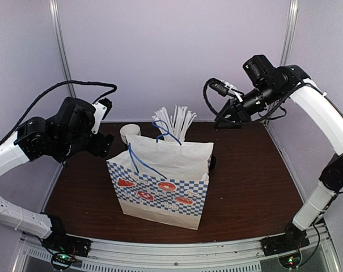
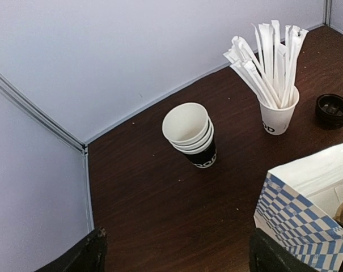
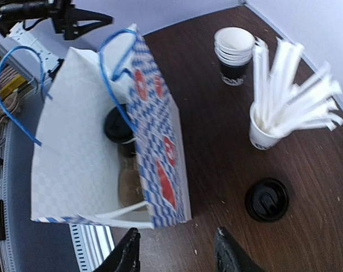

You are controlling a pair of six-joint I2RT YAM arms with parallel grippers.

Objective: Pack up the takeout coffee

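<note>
Paper bag [image 3: 75, 113] holds the takeout coffee [image 3: 117, 126]; white cup [image 3: 263, 136] holds straws [image 3: 290, 85].

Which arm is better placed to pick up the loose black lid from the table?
Right, probably. The loose lid lies near the open right claw; from the left claw it lies far, beyond the stacked cups.

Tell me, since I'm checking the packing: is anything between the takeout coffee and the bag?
Nothing visible: the takeout coffee already sits inside the open paper bag, seen from above in the right wrist view.
</note>
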